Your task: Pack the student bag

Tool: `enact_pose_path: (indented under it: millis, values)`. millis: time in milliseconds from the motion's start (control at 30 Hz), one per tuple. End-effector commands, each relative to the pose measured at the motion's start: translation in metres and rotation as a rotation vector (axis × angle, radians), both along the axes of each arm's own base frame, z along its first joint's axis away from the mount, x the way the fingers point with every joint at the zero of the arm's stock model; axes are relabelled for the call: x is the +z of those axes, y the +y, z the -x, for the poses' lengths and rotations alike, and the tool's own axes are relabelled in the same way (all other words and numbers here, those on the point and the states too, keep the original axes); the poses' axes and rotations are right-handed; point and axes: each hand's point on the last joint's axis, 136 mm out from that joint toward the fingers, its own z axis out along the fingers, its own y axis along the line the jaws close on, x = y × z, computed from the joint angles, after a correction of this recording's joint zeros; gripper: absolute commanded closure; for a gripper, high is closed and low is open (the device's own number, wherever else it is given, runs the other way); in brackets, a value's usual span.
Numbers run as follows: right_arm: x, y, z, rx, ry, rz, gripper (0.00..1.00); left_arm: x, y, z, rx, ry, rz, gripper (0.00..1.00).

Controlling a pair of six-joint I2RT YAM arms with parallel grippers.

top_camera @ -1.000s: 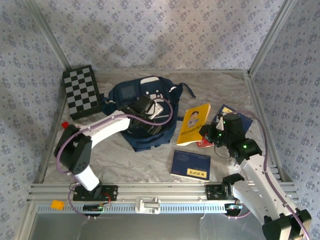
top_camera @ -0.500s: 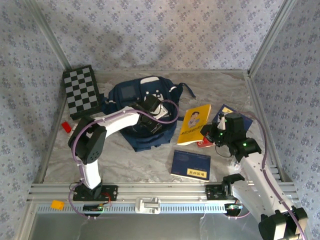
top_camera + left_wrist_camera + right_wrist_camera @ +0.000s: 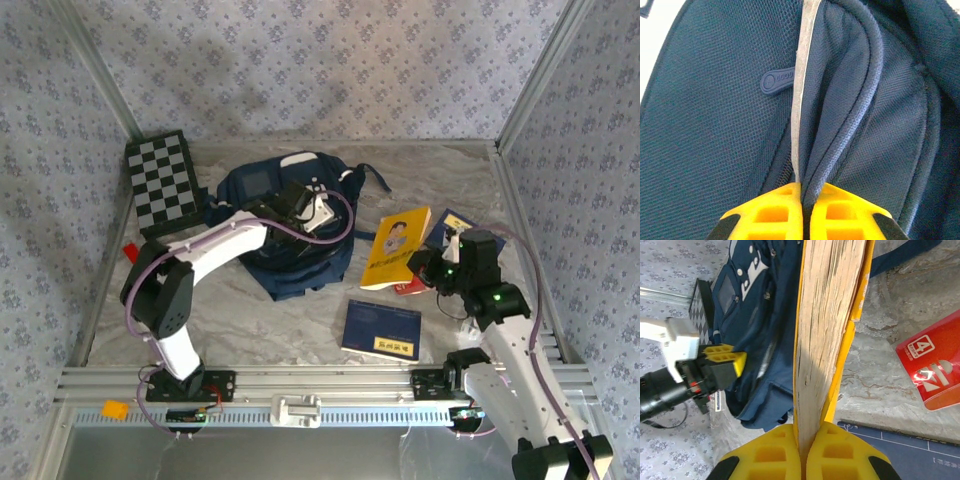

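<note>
The student bag (image 3: pixel 262 190), navy with white patches, lies at the table's back left. My left gripper (image 3: pixel 300 212) sits over its middle. In the left wrist view that gripper (image 3: pixel 806 188) is shut on a fold of the bag's fabric edge (image 3: pixel 850 100), beside a white trim stripe (image 3: pixel 799 90) and a zipper pull (image 3: pixel 777 80). My right gripper (image 3: pixel 425 265) is shut on a yellow book (image 3: pixel 396 243), held on edge just right of the bag. In the right wrist view, the book's pages (image 3: pixel 827 310) rise from the gripper (image 3: pixel 804 432), with the bag (image 3: pixel 765 315) to the left.
A dark blue book (image 3: pixel 381 329) lies near the front edge and another (image 3: pixel 458 222) behind the right arm. A red card (image 3: pixel 935 365) rests by the yellow book. A checkerboard (image 3: pixel 162 183) leans at the back left. A small red piece (image 3: pixel 130 250) lies by the left wall.
My left gripper has gone from open to shut on the bag's fabric edge and shifted slightly toward the back. The right arm has shifted slightly with the yellow book.
</note>
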Motion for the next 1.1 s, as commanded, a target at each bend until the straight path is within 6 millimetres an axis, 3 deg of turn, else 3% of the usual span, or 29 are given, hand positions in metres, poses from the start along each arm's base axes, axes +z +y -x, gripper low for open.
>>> enact_pose_path:
  millis: [0, 300, 467, 600, 833, 967, 1067]
  values:
    - [0.029, 0.011, -0.003, 0.064, -0.088, -0.044, 1.0, 0.067, 0.005, -0.013, 0.03, -0.146, 0.054, 1.0]
    - [0.053, 0.046, -0.003, 0.197, -0.146, -0.129, 1.0, 0.148, 0.013, -0.025, 0.027, -0.279, 0.156, 1.0]
    - [0.051, 0.062, 0.0, 0.248, -0.15, -0.11, 1.0, 0.171, 0.019, -0.039, 0.057, -0.302, 0.198, 1.0]
    - [0.044, 0.088, -0.004, 0.273, -0.152, -0.159, 1.0, 0.192, 0.011, -0.035, 0.029, -0.312, 0.258, 1.0]
    - [0.041, 0.14, -0.032, 0.343, -0.223, -0.084, 1.0, 0.195, 0.005, -0.022, -0.02, -0.277, 0.306, 1.0]
    - [0.03, 0.176, -0.066, 0.384, -0.316, -0.036, 1.0, 0.193, 0.004, -0.025, -0.026, -0.291, 0.297, 1.0]
    - [0.017, 0.189, -0.095, 0.354, -0.333, -0.016, 1.0, 0.195, 0.005, -0.024, -0.027, -0.284, 0.293, 1.0]
